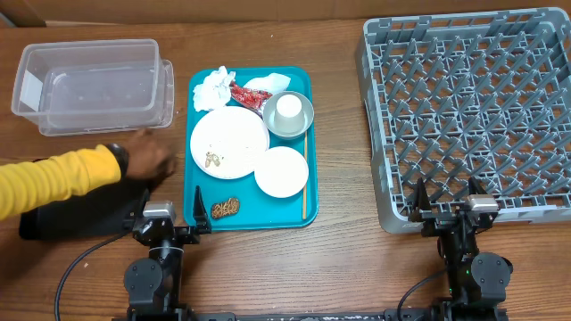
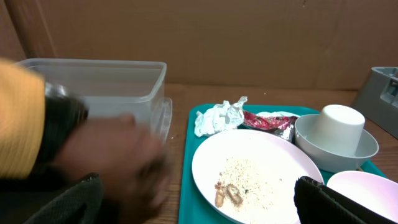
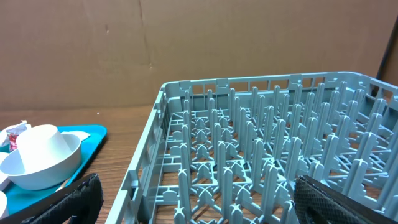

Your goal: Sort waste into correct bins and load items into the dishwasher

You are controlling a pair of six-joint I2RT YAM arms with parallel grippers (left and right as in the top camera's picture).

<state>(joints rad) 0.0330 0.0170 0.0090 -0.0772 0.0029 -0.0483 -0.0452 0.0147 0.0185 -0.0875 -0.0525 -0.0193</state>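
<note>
Beyond left tool, pale plate

Both arms sit folded low, pointing forward. The left gripper has its jaws spread wide and holds nothing, its dark fingers at the bottom corners of the wrist view. The right gripper is likewise spread wide and empty, fingers level.

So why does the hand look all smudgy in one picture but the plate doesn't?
Left wrist view: the person's hand is smeared, probably because it is moving and close to the lens, while the plate looks sharp. Overhead view: the same hand is only slightly soft. Right wrist view: the dish rack is crisp, with no blur.
</note>
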